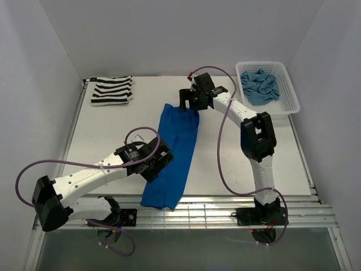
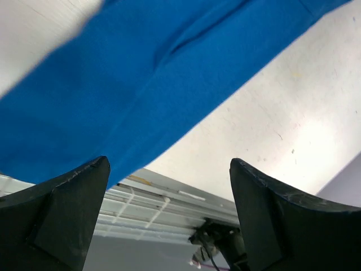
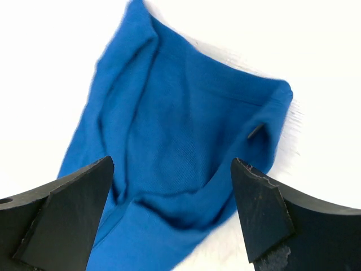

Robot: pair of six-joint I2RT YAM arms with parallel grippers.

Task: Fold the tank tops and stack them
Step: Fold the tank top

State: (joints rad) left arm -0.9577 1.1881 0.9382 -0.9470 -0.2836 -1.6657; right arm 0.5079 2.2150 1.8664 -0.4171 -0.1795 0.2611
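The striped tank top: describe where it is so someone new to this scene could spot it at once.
Look at the white table from above and go to its far left corner. The striped tank top lies there folded into a small flat rectangle. It alone has black and white bands; the royal blue tank top lies stretched out mid-table and the teal tank top is bunched in the white basket.

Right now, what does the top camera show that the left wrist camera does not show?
Only the top view shows the folded striped top at the far left, the teal top in the white basket, and the right hand over the far end of the blue top. Only the left wrist view shows the open left hand up close, holding nothing. Both show the blue top lying on the table.
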